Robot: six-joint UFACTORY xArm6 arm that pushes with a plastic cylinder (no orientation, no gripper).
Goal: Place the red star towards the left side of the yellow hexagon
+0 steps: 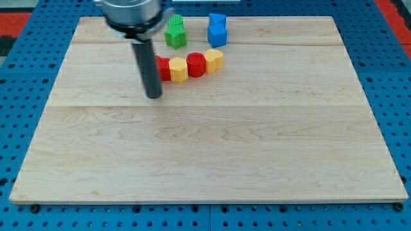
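My tip (154,96) touches the board just below and left of a curved row of blocks. The red star (163,68) is the row's left end, partly hidden behind my rod. Right of it, touching, is a yellow hexagon (178,69). Then come a red block (196,65) and another yellow block (214,60), rising toward the view's right. My tip stands a little apart from the red star, toward the view's bottom left.
A green block (175,33) and a blue block (217,29) stand near the view's top, above the row. The wooden board (212,147) lies on a blue pegboard surface.
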